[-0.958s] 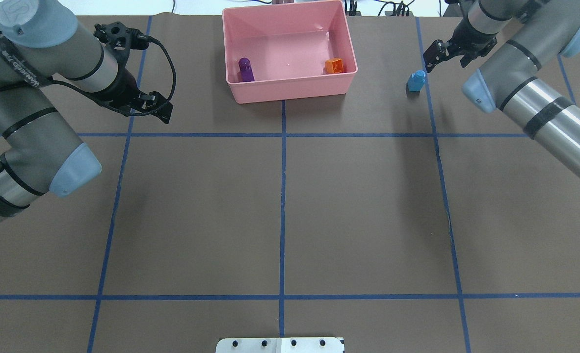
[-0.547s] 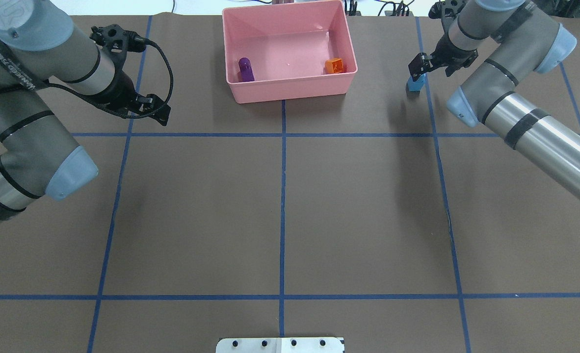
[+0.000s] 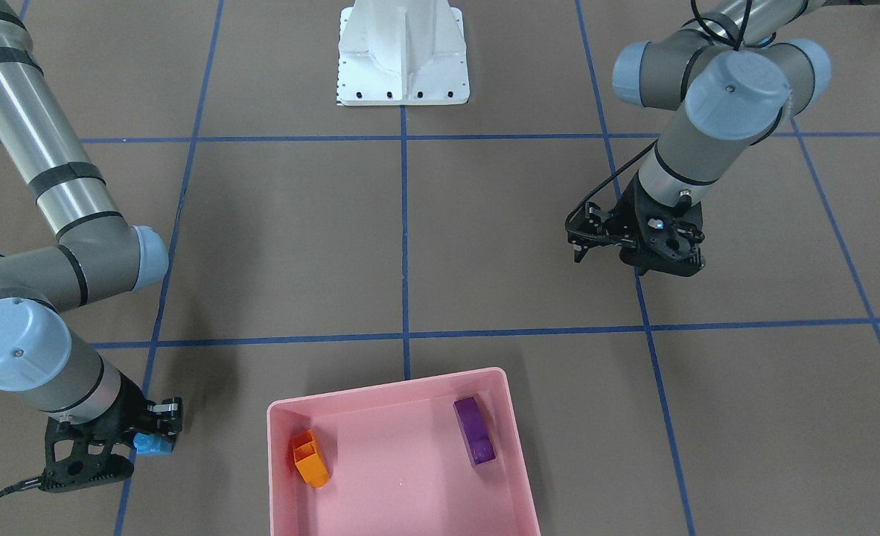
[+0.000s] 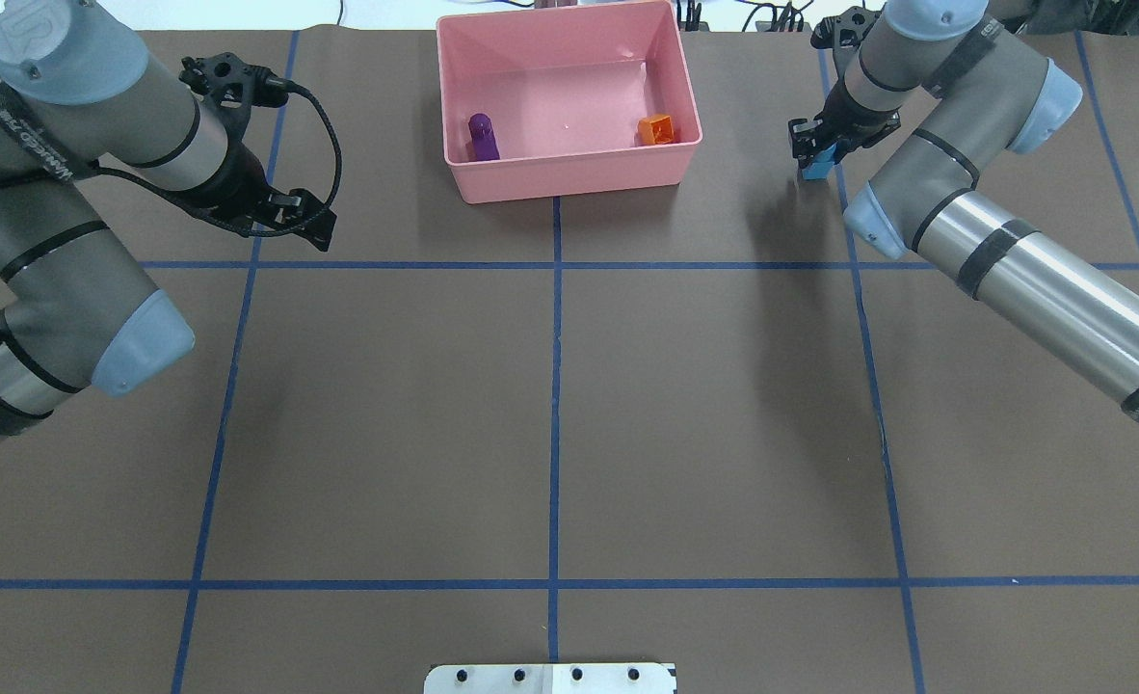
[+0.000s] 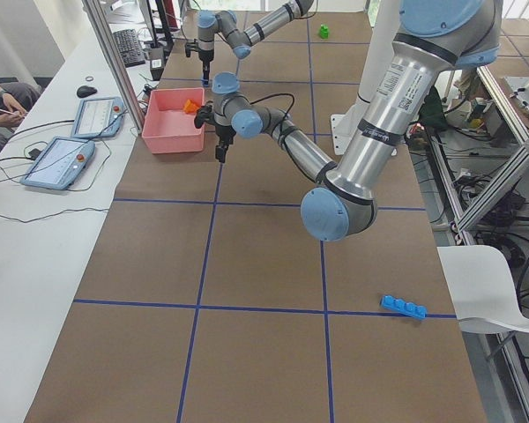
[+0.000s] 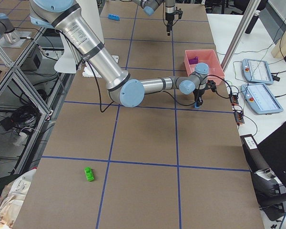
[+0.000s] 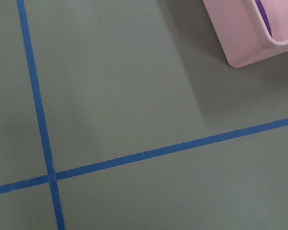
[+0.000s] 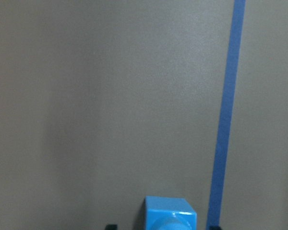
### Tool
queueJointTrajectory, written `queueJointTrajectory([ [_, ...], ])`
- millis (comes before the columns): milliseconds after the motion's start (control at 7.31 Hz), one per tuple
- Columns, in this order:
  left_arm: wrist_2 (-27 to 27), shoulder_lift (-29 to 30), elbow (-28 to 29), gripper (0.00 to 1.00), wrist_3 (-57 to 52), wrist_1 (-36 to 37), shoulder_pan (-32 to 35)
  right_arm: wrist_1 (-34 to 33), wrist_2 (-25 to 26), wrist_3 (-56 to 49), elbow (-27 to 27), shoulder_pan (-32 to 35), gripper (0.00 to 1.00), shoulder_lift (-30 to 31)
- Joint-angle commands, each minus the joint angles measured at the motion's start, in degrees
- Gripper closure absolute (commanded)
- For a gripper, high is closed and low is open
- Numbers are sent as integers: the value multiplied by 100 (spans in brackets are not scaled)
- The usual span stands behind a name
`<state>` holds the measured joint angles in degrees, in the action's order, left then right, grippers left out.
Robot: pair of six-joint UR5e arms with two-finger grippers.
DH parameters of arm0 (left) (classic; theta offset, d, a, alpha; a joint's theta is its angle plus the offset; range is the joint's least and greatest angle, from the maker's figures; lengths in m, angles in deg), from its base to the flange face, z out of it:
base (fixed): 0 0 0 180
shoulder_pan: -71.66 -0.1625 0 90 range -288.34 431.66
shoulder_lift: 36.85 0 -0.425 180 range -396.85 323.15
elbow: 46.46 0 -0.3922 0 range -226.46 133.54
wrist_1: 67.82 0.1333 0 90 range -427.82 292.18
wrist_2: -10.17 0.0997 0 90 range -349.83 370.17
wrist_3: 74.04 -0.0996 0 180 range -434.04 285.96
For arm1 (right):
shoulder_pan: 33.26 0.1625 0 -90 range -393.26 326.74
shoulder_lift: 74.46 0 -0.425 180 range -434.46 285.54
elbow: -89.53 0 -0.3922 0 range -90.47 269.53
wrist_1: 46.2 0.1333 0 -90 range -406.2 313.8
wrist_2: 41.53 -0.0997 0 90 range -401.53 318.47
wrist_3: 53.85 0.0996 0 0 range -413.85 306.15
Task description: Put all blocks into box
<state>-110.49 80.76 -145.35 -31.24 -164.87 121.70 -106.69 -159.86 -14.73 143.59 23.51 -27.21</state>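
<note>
Jaws of the right gripper (image 4: 813, 146) stood parted astride the small blue single-stud plastic brick (image 8: 170, 215), a gap either side. Brick sat upright on the table (image 4: 550, 405) near the shallow pink plastic tray (image 4: 569, 180), toward the robot's right. Left gripper (image 4: 302, 216) hung well apart, jaws wide open.

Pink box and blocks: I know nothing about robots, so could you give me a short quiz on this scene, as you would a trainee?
1. True or false: the green block lies on the table, outside the pink box.
2. How many blocks are in the box, and what colours?
3. Which gripper has its fingers either side of the small blue block? A) left B) right C) neither
Key: 1 true. 2 two: the purple block and the orange block. 3 B, the right gripper.
</note>
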Motion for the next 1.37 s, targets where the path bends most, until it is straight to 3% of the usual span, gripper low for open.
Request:
queueJointTrajectory([
  [0,-1,-1,9,0,0,2,-3,-33,-23,8,96,220,100,-118],
  [274,-19,-158,-69,0,-95,-15,49,-251,-171,601,193,326,100,-555],
  [684,-63,-861,-683,0,-649,-16,67,-1200,-138,1244,176,248,100,-1671],
  [821,-54,-863,-685,0,-650,-7,67,-1219,89,1517,149,12,100,-1857],
  [958,-54,-863,-685,0,-650,-7,67,-1228,831,1729,106,-460,100,-1998],
  [1094,-54,-863,-685,0,-641,-7,67,-1211,1230,1713,-95,-743,100,-2130],
  [1231,-45,-863,-685,0,-641,-7,67,-1185,1225,1539,-245,-833,100,-2245],
])
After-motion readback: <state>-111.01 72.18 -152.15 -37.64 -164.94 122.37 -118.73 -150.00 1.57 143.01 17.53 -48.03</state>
